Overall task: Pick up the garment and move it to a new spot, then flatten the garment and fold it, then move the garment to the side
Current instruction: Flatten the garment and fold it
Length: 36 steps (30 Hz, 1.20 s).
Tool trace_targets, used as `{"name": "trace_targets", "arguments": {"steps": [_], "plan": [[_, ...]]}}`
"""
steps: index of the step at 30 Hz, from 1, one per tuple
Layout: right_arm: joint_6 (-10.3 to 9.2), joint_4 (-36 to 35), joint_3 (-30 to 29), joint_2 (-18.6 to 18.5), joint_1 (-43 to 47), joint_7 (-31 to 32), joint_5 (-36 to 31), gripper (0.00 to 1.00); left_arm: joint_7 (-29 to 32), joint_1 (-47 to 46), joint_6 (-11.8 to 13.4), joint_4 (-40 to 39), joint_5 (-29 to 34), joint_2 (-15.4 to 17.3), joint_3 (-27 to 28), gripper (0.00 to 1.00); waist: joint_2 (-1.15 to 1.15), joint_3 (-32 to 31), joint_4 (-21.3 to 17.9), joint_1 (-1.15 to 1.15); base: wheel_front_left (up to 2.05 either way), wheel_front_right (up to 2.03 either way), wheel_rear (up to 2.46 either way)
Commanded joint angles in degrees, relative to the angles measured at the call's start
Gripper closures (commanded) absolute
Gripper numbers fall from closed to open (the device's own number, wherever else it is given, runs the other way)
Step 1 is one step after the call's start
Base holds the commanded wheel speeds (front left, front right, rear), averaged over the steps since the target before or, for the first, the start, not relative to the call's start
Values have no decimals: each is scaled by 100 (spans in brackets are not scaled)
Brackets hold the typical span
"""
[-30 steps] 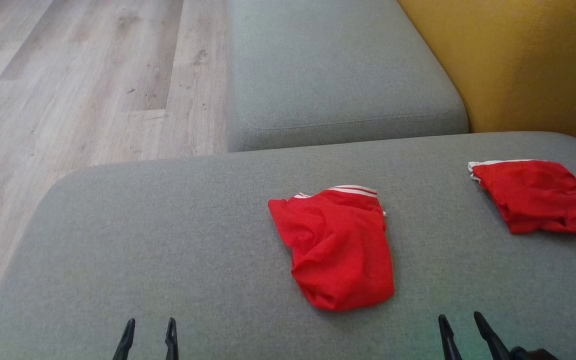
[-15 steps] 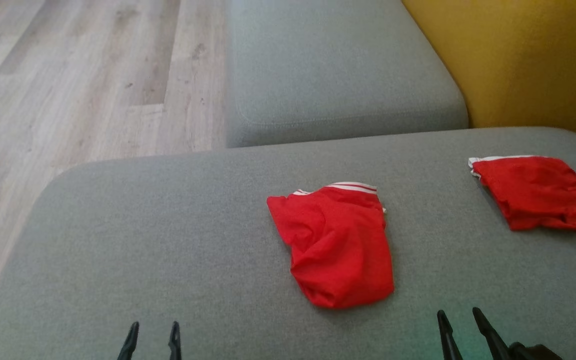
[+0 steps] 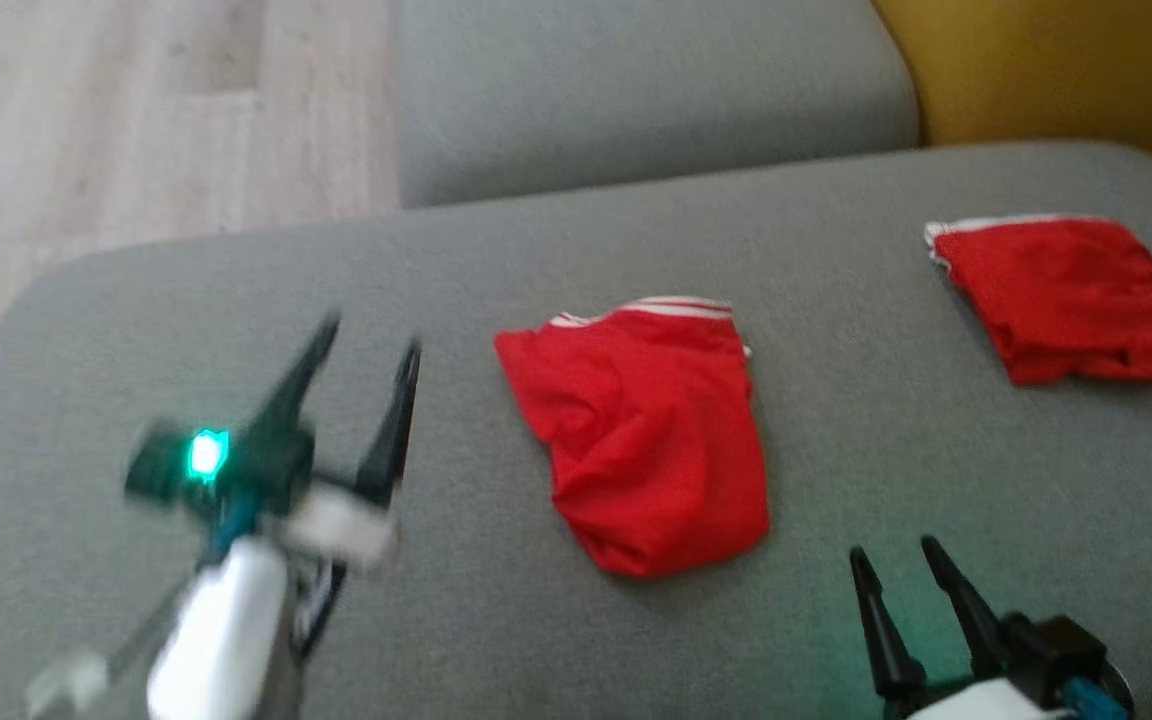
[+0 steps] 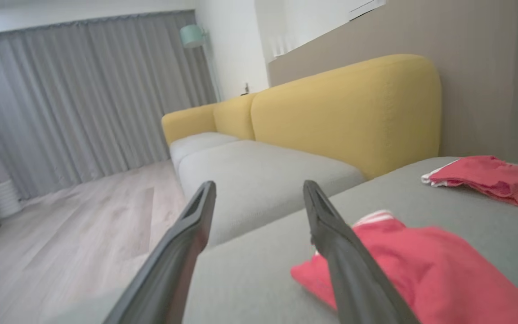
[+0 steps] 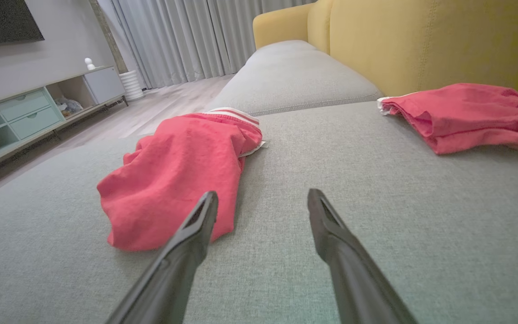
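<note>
A: "As the red jersey (image 3: 636,430) lies crumpled on the sofa cushion (image 3: 836,450), where to grip?"
B: "Likely the striped trim (image 3: 681,307); it looks light, limp. Left hand (image 3: 372,333) and right hand (image 3: 892,549) gape empty."

1. We can read no lettering, number or brand on the garment (image 3: 646,430); it lies bundled, with plain red cloth and striped trim facing us.
2. We read none on the other red bundle (image 3: 1066,300) or the sofa (image 3: 236,300).
</note>
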Motion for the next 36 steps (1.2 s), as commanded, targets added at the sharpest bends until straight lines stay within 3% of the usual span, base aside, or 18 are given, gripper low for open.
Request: {"name": "trace_targets", "arguments": {"steps": [1, 7, 11, 14, 24, 29, 33, 34, 35, 36], "plan": [[37, -193, 206, -110, -316, -37, 14, 0, 213, -937, -59, -57, -62, 192, -24, 0, 0, 312, -324, -1, 0, 0, 0], [37, -242, 453, -145, -735, -37, 57, 0, 1514, -2915, -96, 495, -750, 267, -915, 0, 0, 1028, -841, -1, 0, 0, 0], [37, -290, 560, -84, -1041, -37, 97, 0, 2460, -3947, -97, 964, -1339, 314, -1888, 0, 0, 1471, -1258, -1, 0, 0, 0], [37, -313, 616, -27, -1162, -37, 124, 0, 2765, -4512, -98, 1321, -1667, 433, -2458, 0, 0, 1689, -1567, -1, 0, 0, 0], [37, -289, 897, 53, -1283, -37, 216, 0, 3856, -5272, -98, 2157, -3280, 780, -4005, 0, 0, 1977, -2432, -1, 0, 0, 0], [37, -305, 968, 153, -1269, -37, 281, 0, 4326, -5401, -98, 2681, -3738, 1134, -4414, 0, 0, 2100, -2843, -1, 0, 0, 0], [37, -345, 842, 240, -1194, -37, 316, 0, 4653, -5404, -98, 2897, -4033, 1250, -4683, 0, 0, 2231, -2902, -1, 0, 0, 0], [37, -348, 812, 257, -1169, -37, 321, 0, 4715, -5391, -98, 2890, -4154, 1265, -4739, 17, 0, 2241, -2905, -1, 0, 0, 0], [37, -350, 794, 270, -1150, -37, 320, 0, 4760, -5382, -98, 2867, -4288, 1277, -4780, 69, 0, 2247, -2906, -1, 0, 0, 0], [37, -344, 783, 281, -1140, -37, 316, 0, 4788, -5381, -98, 2819, -4417, 1291, -4824, 94, 0, 2244, -2906, -1, 0, 0, 0]]}}
